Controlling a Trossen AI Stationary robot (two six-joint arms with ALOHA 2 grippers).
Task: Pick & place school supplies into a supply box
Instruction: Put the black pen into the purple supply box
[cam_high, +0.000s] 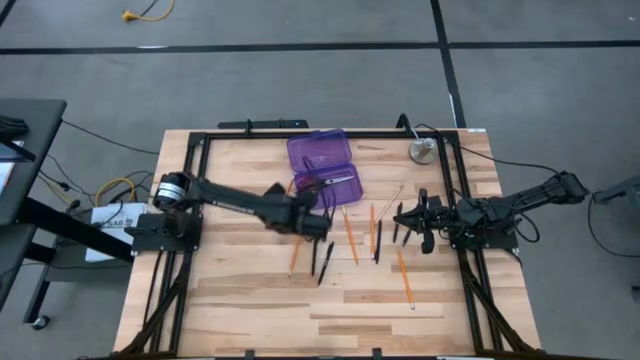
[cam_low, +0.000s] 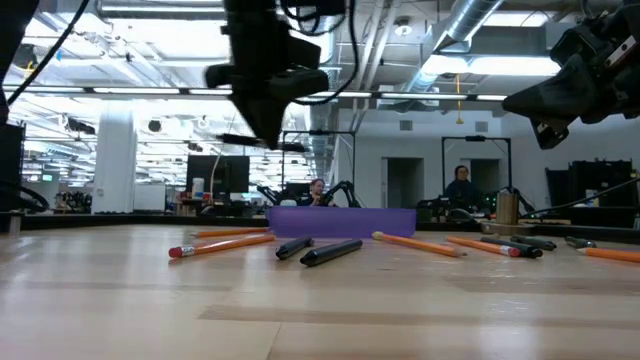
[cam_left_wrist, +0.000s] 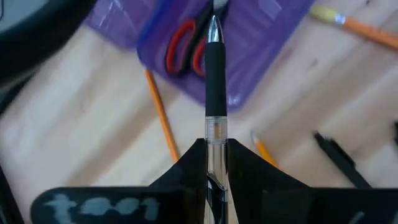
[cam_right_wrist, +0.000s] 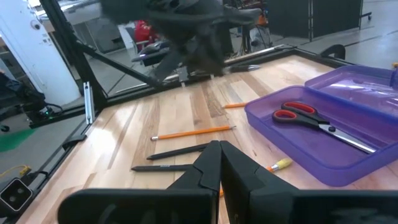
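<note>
Seen from above, both of my dark arms reach over the pale wooden desk (cam_high: 250, 290). My left tool (cam_high: 318, 224) sits just short of the translucent purple plastic pencil case (cam_high: 322, 150), which lies open near the desk's far edge with the red-handled scissors (cam_high: 338, 182) inside its nearer tray. My right tool (cam_high: 412, 220) hangs over the desk's right part, fingers pressed together on nothing. Thin orange pencils (cam_high: 351, 236) and slim black pens (cam_high: 326, 265) lie scattered between the two tools, and a small round grey metal disc (cam_high: 423, 152) sits by the far right corner.

At desk height, an orange pencil with a red eraser (cam_low: 222, 245) and two black pens (cam_low: 332, 252) lie in front of the purple case, with more pencils to the right.

From my left wrist, the tool's fingers (cam_left_wrist: 186, 168) are narrowed around a slim black pen with a clear barrel (cam_left_wrist: 215, 81); its silver tip points at the scissors in the case.

From my right wrist, that tool's fingers (cam_right_wrist: 208, 165) meet, empty; beyond them lie the case with scissors, a pencil and two pens.
</note>
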